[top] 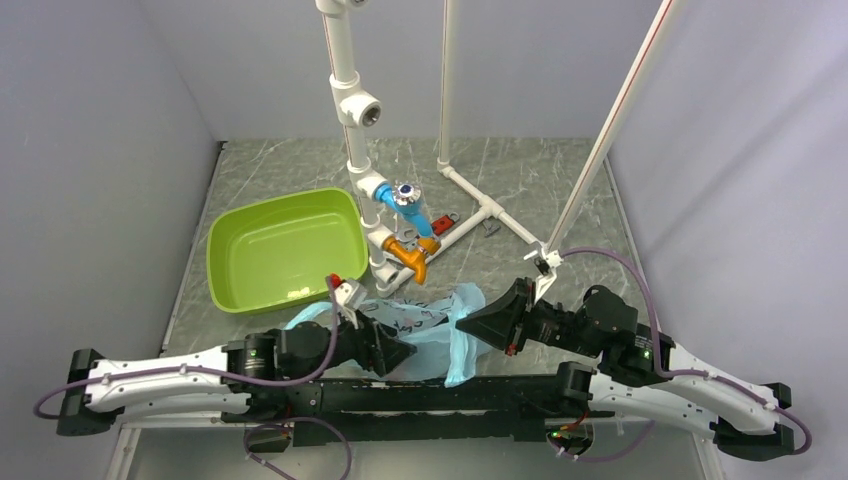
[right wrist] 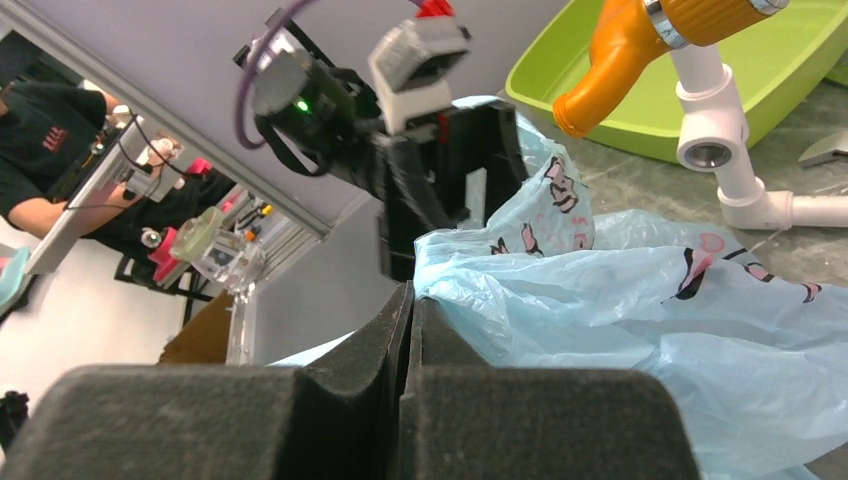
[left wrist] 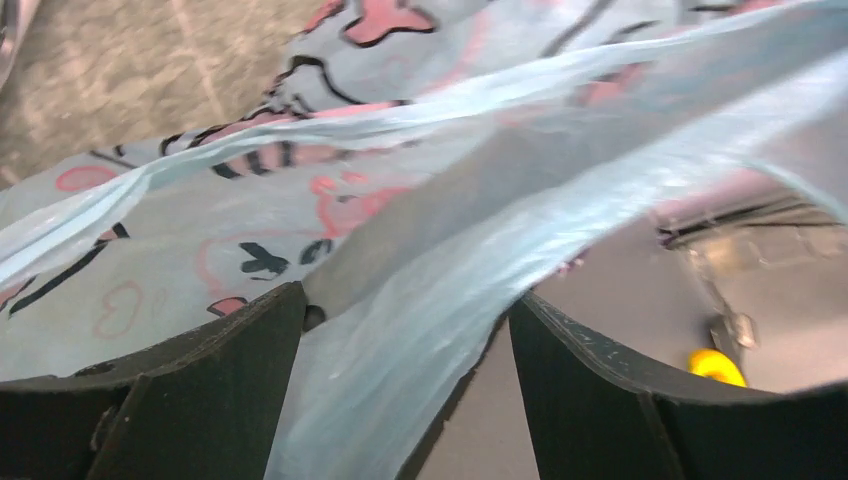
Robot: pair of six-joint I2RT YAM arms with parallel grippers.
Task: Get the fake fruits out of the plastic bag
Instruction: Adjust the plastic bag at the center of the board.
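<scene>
- Your right gripper (right wrist: 410,300) had its two fingers pressed flat together, with the torn-looking edge of the plastic bag (right wrist: 620,300) pinched at the tips.
- Your left gripper (left wrist: 405,310) stood wide. Its dark fingers (left wrist: 220,370) were well apart, and a twisted fold of the bag ran loose through the gap between them without being clamped.
- In the top view the two grippers faced each other at the near edge of the table (top: 520,180), the bag bunched up between them and drawn up toward the right one.
- The bag was thin, crinkly, translucent light-blue film. It was printed with pink shapes outlined in black (butterfly-like ones, plus a few small hearts).
- What lay inside the bag could not be made out through the folds.
- A lime-green tub (top: 232,262) sat just beyond the left gripper, left of the bag and apart from it.
- A white pipe frame (top: 345,110) rose from the table behind the bag, carrying a blue fitting (top: 395,200) and an orange fitting (top: 410,258). The orange one hung just beyond the bag's far edge.
- From the right wrist, the left arm (right wrist: 330,110) showed directly behind the raised part of the bag, with a purple cable (right wrist: 262,45) looping off it.
</scene>
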